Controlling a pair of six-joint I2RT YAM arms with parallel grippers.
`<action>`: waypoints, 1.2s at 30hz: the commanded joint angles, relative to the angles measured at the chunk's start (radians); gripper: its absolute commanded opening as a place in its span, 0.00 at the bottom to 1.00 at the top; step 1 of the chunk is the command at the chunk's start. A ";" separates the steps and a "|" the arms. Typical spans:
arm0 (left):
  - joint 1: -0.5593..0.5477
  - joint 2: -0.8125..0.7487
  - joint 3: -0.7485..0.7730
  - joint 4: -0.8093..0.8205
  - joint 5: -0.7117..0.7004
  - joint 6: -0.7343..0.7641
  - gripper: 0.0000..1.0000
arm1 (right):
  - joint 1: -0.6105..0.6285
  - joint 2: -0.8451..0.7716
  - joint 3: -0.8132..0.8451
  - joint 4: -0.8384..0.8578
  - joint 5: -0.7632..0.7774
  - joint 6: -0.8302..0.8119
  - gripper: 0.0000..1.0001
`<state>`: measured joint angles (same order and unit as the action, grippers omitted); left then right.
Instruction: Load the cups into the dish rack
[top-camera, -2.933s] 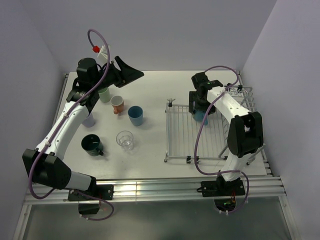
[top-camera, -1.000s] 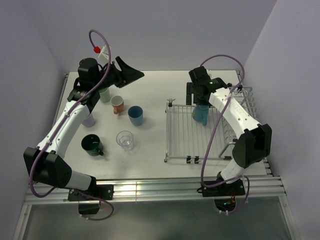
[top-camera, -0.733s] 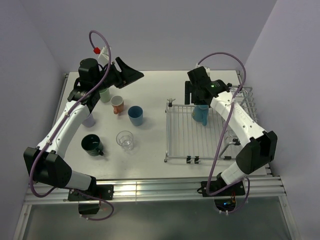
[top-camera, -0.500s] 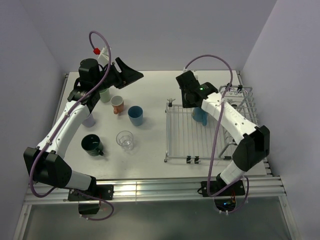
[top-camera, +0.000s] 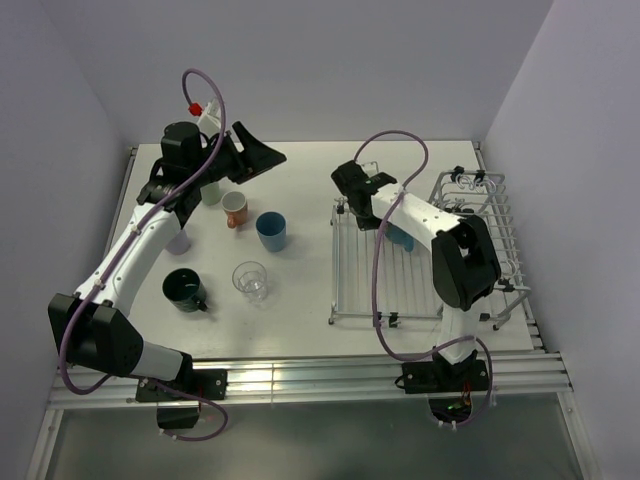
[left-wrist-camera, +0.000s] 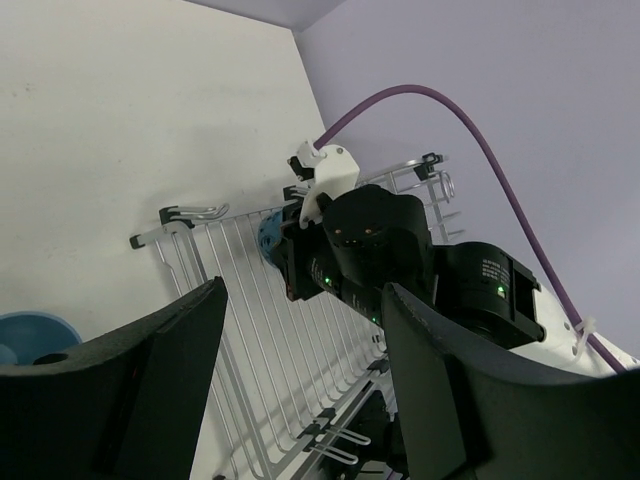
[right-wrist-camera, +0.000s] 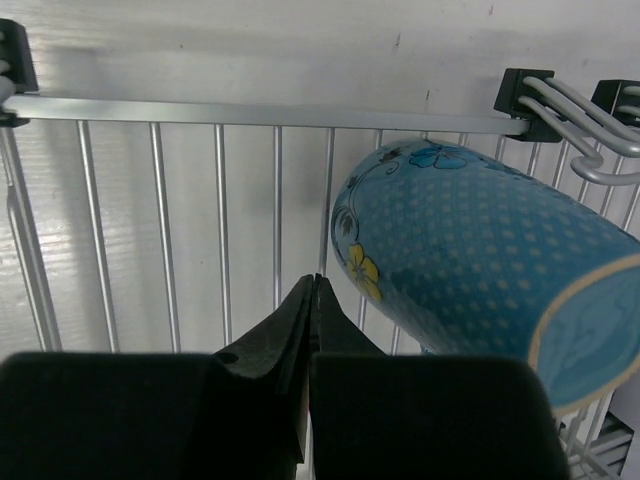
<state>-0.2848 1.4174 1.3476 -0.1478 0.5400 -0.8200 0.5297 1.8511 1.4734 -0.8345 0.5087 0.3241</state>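
Note:
The dish rack (top-camera: 358, 285) lies on the right half of the table. A blue patterned cup (right-wrist-camera: 470, 270) leans tilted on its bars (right-wrist-camera: 160, 230) near the far edge, half hidden under my right arm in the top view (top-camera: 404, 239). My right gripper (right-wrist-camera: 314, 282) is shut and empty just left of that cup, above the rack's far left corner (top-camera: 358, 205). My left gripper (top-camera: 255, 158) hangs open and empty above the far left of the table. Under it stand a pale green cup (top-camera: 210, 193), an orange cup (top-camera: 235, 208) and a blue cup (top-camera: 271, 231).
Further cups stand at the left: a lavender one (top-camera: 178, 240), a dark green one (top-camera: 185, 290) and a clear glass (top-camera: 250, 281). The rack's raised wire section (top-camera: 480, 200) stands at the right. Walls close in the table at the back and sides.
My right gripper has closed empty and swung left from the blue cup to the rack's far left corner. The cup stays in the rack. My left arm has barely moved.

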 joint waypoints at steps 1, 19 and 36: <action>-0.001 -0.043 -0.015 0.022 -0.008 0.027 0.70 | 0.001 0.022 0.005 0.031 0.083 0.007 0.00; -0.001 -0.046 -0.034 0.036 -0.003 0.024 0.69 | -0.017 0.085 0.005 0.026 0.177 0.013 0.00; -0.001 -0.038 -0.034 0.036 0.000 0.024 0.69 | -0.056 0.097 -0.025 0.032 0.183 0.010 0.00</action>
<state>-0.2848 1.4147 1.3125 -0.1471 0.5400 -0.8196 0.5037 1.9354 1.4612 -0.7998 0.6357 0.3244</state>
